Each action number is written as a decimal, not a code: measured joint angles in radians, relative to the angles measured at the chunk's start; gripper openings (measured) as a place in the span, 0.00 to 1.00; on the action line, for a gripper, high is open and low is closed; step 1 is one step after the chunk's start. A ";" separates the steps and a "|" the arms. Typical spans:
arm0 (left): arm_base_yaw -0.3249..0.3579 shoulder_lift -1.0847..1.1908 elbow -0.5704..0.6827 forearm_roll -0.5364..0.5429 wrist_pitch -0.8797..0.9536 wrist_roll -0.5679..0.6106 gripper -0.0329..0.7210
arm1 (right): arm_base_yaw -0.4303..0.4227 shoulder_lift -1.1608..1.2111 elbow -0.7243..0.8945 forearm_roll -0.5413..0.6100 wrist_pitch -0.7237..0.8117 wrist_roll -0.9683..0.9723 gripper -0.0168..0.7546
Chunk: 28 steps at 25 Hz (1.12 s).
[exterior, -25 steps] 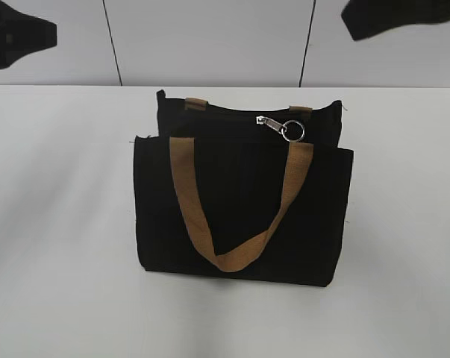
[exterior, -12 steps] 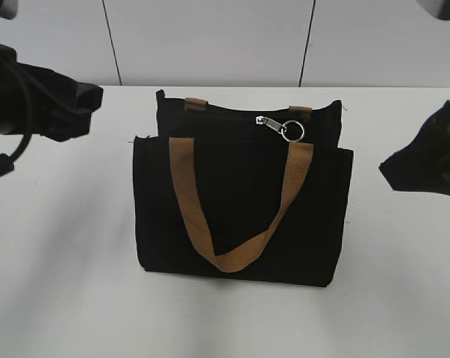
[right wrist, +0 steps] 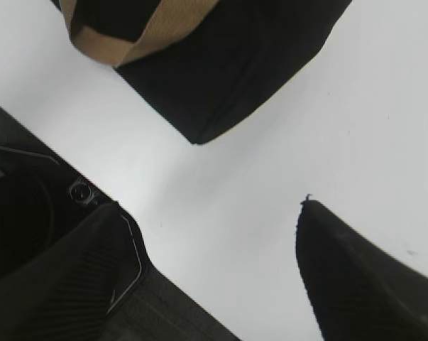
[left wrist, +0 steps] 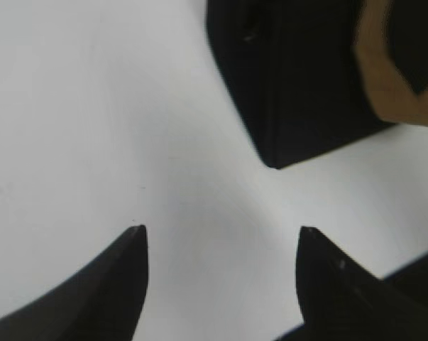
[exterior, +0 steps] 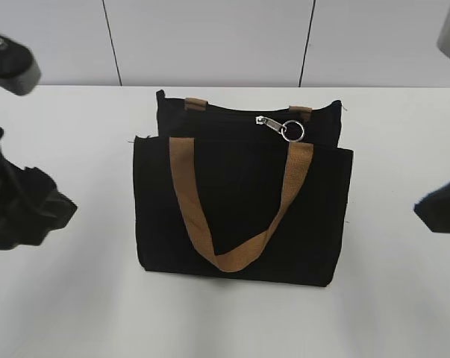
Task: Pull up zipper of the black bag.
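The black bag lies flat in the middle of the white table, with a tan handle lying on its front. The zipper runs along its top edge; its silver pull tab with a ring lies near the right end. My left gripper is open and empty, above the table at the bag's left; a bag corner shows ahead of it. My right gripper is open and empty at the bag's right, with a bag corner ahead. Both show only partly in the exterior view.
The white table reaches back to a pale panelled wall. The table's near edge and dark robot base show in the right wrist view.
Both arms have come down from the top of the exterior view to the bag's sides above the table. The bag and its pull tab have not moved.
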 joint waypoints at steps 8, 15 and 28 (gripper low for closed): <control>0.000 -0.304 0.008 -0.199 0.327 0.198 0.69 | 0.000 -0.202 0.004 0.027 0.122 -0.084 0.77; 0.000 -0.663 0.155 -0.292 0.392 0.202 0.69 | 0.000 -0.457 0.234 0.048 0.125 -0.079 0.77; 0.000 -0.846 0.253 -0.261 0.276 0.250 0.69 | 0.000 -0.749 0.450 0.072 0.138 -0.036 0.77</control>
